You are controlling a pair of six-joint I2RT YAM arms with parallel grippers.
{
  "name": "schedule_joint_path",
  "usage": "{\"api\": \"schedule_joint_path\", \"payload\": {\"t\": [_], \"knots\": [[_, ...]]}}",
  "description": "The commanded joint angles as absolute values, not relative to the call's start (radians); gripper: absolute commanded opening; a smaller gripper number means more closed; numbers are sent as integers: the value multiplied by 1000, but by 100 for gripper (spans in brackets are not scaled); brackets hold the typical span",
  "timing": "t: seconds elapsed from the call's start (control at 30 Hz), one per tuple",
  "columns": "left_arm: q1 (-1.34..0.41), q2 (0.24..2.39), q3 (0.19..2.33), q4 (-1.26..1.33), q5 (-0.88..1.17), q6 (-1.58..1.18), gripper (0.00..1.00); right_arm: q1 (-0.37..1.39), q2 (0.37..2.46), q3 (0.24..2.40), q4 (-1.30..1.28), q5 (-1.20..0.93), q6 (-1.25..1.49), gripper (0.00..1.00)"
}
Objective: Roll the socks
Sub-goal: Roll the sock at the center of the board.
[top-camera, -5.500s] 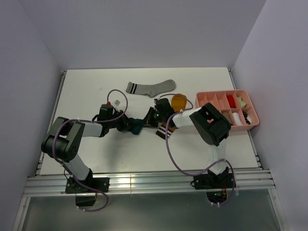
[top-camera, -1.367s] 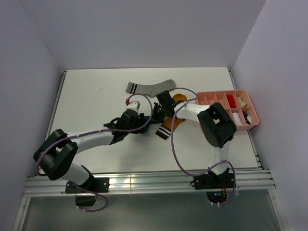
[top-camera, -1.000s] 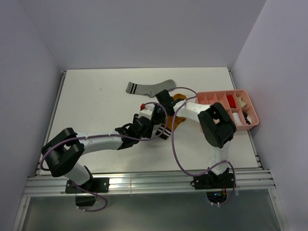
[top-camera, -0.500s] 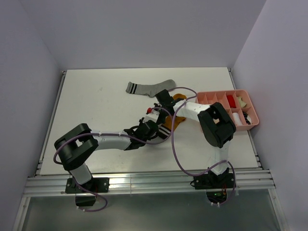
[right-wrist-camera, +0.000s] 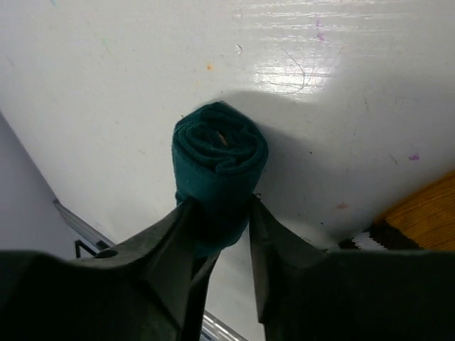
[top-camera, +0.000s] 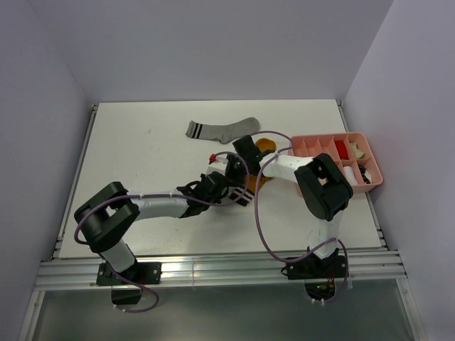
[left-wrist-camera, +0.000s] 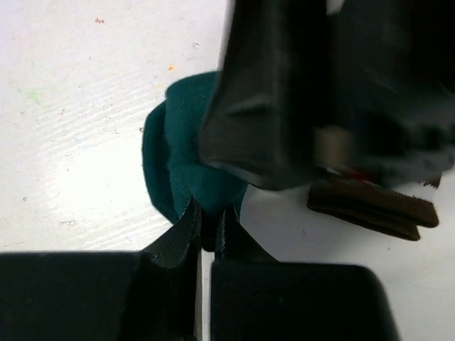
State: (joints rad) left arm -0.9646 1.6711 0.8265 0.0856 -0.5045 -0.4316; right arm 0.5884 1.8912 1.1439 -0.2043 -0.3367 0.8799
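Pinching a fold of the teal sock (right-wrist-camera: 220,153), the left gripper (left-wrist-camera: 206,222) has its tips together on the fabric at the roll's lower edge; the sock is wound into a tight roll lying on the table (top-camera: 142,156) near the middle, under both wrists (barely visible from above); in the right wrist view the spiral end faces the camera, so the roll's long axis runs roughly along that gripper's reach; the right gripper (right-wrist-camera: 220,206) has its fingers apart, one either side of the roll and touching it; can't tell if they squeeze or only flank it; the mustard sock (top-camera: 264,145) lies just beside, long axis from far right to near left, striped cuff toward the arm bases, mid part hidden under the right arm; the grey sock (top-camera: 222,129) lies flat farther back, well apart, long axis left to right, striped cuff at the left end; the pink tray (top-camera: 327,137) sits at the table's right edge.
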Motion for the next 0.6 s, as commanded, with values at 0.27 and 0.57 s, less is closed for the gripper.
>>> {"api": "schedule_joint_path", "payload": {"t": [0.27, 0.57], "knots": [[-703, 1523, 655, 152, -60, -701, 1, 580, 1672, 928, 152, -324, 968, 67], [-517, 1528, 569, 294, 233, -860, 1, 603, 1721, 914, 271, -336, 947, 70]]}}
